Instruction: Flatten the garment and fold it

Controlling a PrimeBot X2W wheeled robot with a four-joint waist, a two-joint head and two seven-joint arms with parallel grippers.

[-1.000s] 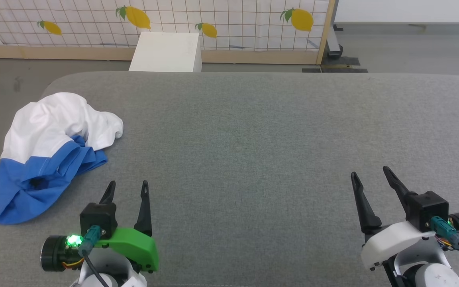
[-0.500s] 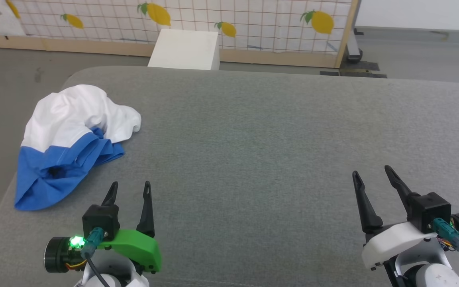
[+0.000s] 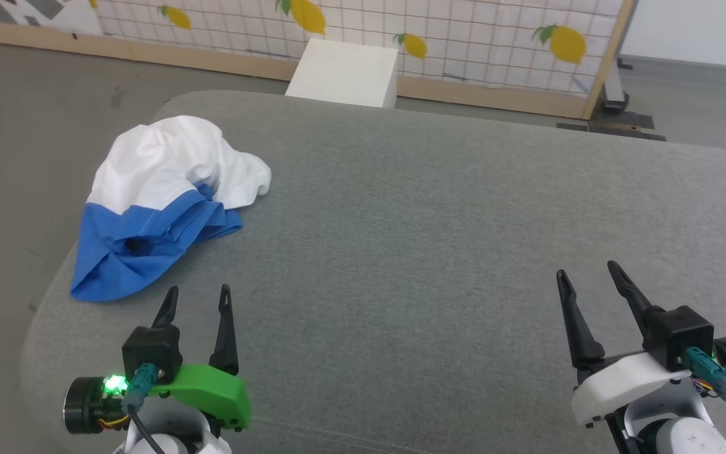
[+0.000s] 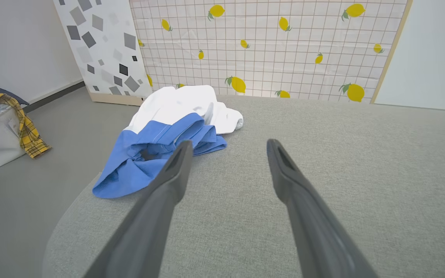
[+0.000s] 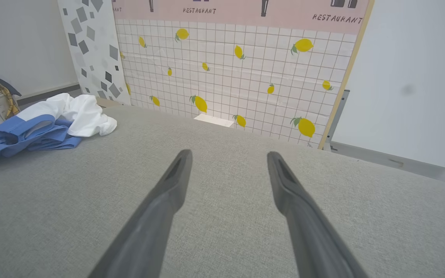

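The crumpled white and royal-blue cotton T-shirt (image 3: 161,208) is seen bunched near the left end of the grey fabric-covered worktop (image 3: 438,214), with its blue part towards the near edge. The left pincer (image 3: 199,289) is held near the blue hem without touching it, its fingers apart. The right pincer (image 3: 586,270) is held well apart from the T-shirt, its fingers likewise spread.

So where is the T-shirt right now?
In the head view, the T-shirt lies crumpled at the left end of the grey padded surface, just ahead of the open left gripper, which isn't touching it.
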